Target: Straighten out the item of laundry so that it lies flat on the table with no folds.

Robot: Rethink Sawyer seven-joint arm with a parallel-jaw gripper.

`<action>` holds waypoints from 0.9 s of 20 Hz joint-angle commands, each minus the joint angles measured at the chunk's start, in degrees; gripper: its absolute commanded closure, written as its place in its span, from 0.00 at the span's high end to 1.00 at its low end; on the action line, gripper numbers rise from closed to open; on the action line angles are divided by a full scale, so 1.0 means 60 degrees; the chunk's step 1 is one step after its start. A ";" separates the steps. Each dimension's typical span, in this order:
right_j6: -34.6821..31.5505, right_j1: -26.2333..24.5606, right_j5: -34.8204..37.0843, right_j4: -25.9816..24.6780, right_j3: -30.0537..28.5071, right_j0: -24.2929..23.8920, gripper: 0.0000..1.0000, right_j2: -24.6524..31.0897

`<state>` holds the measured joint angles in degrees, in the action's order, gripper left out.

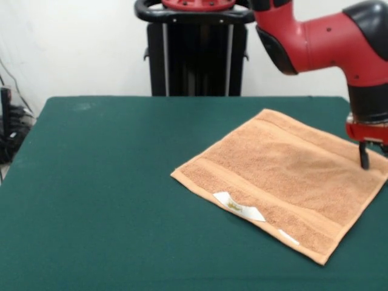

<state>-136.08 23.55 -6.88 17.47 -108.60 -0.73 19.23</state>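
Note:
The light-brown towel (285, 182) lies spread out on the right half of the dark green table (91, 182), turned like a diamond. It looks flat, with its border bands showing. Its white label with yellow print (239, 208) lies at the near edge, and a smaller white tag (288, 237) is further right. My gripper (366, 156) hangs from the red arm at the picture's right edge, low over the towel's far right corner. It is partly cut off by the frame. I cannot tell whether it touches the cloth.
The robot's black pedestal (197, 54) stands behind the table's far edge. The red arm (327, 42) reaches across the upper right. Cables (9, 127) lie off the table's left side. The towel's right corner is close to the table's right side.

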 commanded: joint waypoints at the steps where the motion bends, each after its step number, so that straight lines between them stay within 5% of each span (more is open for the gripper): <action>1: -0.1316 0.0986 0.1105 0.0338 -0.0813 0.0157 1.00 -0.1043; 8: -0.0525 0.1856 0.3297 0.0008 -0.0324 0.0992 1.00 -0.3617; 18: 0.0005 0.1435 0.3465 -0.1189 0.0358 0.0460 1.00 -0.4385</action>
<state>-136.08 34.28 8.66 14.43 -108.88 3.22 -3.35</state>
